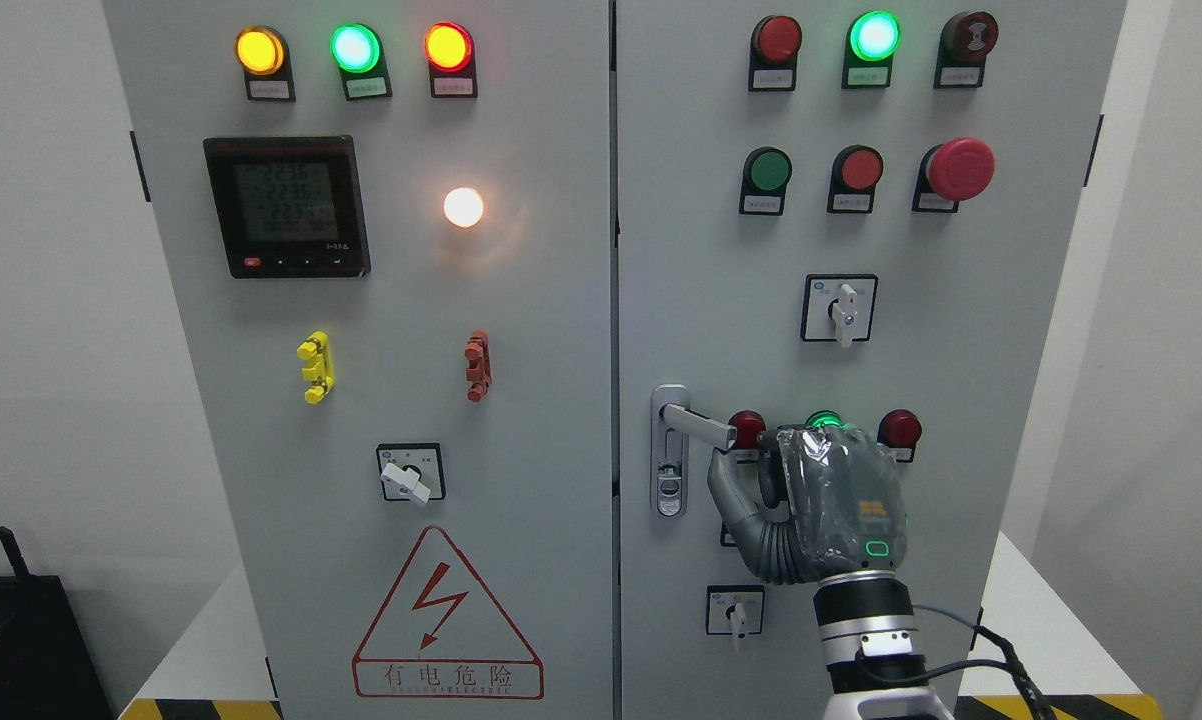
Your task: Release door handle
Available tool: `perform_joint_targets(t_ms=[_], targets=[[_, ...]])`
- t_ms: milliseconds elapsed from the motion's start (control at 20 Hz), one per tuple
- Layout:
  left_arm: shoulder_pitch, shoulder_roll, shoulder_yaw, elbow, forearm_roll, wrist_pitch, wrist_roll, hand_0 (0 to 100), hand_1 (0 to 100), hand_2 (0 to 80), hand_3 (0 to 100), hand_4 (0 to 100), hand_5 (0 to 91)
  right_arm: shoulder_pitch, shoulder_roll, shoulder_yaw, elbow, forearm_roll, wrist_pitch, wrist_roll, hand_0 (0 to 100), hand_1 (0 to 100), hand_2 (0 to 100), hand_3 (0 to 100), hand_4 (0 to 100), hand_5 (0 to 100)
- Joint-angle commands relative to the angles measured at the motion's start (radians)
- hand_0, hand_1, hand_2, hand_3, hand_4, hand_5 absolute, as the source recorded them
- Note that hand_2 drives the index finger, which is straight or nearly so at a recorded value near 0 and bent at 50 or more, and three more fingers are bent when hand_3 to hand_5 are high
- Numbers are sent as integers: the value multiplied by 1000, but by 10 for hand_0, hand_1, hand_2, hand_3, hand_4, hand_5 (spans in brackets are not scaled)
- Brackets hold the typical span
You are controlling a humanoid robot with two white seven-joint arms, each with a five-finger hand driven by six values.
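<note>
The silver door handle [696,425] sits on the right cabinet door, its lever pointing right from a tall lock plate [669,470]. My right hand [761,470] comes up from the bottom right, with its back toward the camera. It is just right of the lever's tip and a little lower. The thumb [726,490] is spread out and ends just under the lever's end without wrapping it. The whole lever shows bare, with nothing closed around it. The fingers are curled and hold nothing. The left arm is out of view.
On the right door [961,330], red and green lamps [899,428] sit right behind the hand, with a rotary switch [734,610] below and another [841,310] above. The left door [521,330] carries a meter [287,206], lamps, a switch and a warning triangle.
</note>
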Motion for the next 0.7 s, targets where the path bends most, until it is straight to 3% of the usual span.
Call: perform_joint_targets(t_ms=[0, 500, 650], targets=[[0, 0, 18, 1, 0, 1, 0, 120, 389, 0, 0, 0, 0, 0, -4, -1, -5, 0, 0, -1, 612, 228, 1000, 1000, 1000, 1000], [0, 0, 18, 1, 0, 1, 0, 120, 389, 0, 0, 0, 0, 6, -2, 5, -8, 0, -2, -3, 615, 227, 1000, 1000, 1000, 1000], [0, 0, 18, -1, 0, 1, 0, 120, 389, 0, 0, 0, 0, 9, -5, 8, -8, 0, -6, -32, 615, 227, 1000, 1000, 1000, 1000]])
